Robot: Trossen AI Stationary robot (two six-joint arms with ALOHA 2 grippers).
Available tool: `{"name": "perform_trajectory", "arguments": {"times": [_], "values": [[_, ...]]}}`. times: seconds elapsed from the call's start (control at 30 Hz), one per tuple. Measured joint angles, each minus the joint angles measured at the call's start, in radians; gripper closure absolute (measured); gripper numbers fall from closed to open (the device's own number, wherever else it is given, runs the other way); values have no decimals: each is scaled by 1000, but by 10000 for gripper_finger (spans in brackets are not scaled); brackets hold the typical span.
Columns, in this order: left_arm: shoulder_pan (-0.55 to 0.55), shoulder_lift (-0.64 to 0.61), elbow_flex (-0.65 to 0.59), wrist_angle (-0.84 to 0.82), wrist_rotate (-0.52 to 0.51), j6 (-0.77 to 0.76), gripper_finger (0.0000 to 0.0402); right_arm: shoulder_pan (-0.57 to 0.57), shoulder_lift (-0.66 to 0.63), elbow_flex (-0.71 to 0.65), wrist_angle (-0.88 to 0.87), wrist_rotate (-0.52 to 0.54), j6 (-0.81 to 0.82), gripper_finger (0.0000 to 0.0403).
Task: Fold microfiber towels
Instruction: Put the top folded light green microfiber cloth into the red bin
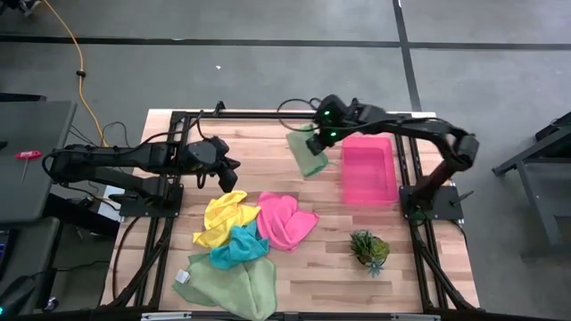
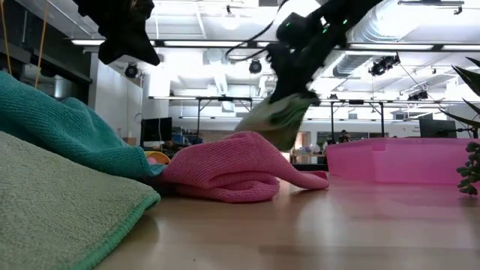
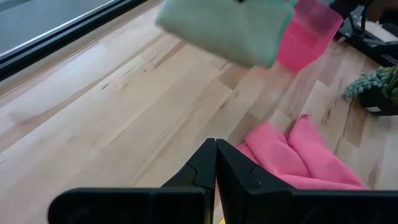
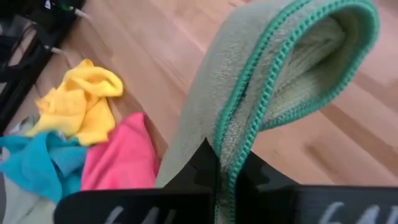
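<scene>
A folded pale green towel [image 1: 309, 156] hangs above the far middle of the table, and my right gripper [image 1: 319, 138] is shut on it. Nearer the front lie a yellow towel [image 1: 223, 218], a hot pink towel [image 1: 285, 221], a teal towel [image 1: 239, 248] and a second pale green towel [image 1: 230, 283], heaped against one another on the wood. My left gripper [image 1: 230, 166] hovers shut and holding nothing over the table's far left, above the yellow towel's far side. My right gripper pinches the pale green towel between its two fingers at a green-stitched hem [image 4: 235, 146], where folded layers meet. The fingers slant down from the table's far right. The towel [image 2: 274, 120] hangs below them, doubled over and clear of the table.
A pink plastic tray [image 1: 368, 169] stands just right of the hanging towel. A small spiky green plant [image 1: 368, 249] sits at the near right. A black frame [image 1: 268, 115] borders the table. Bare wood lies between the tray and my left gripper.
</scene>
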Motion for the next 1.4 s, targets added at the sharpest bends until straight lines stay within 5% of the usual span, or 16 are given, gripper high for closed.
{"name": "perform_trajectory", "arguments": {"times": [0.53, 0.9, 1.23, 1.4], "values": [[0, 0, 0, 35, -3, 0, 402, -210, -427, -9, -571, 211, -96, 403], [0, 0, 0, 41, -9, -2, 402, -333, -694, -477, -295, 23, 31, 403], [0, 0, 0, 41, -10, -27, 402, -331, -721, -775, 117, -96, 153, 403], [1, 0, 0, 41, -10, -27, 402, -332, -721, -873, 157, -8, 191, 403]]}}
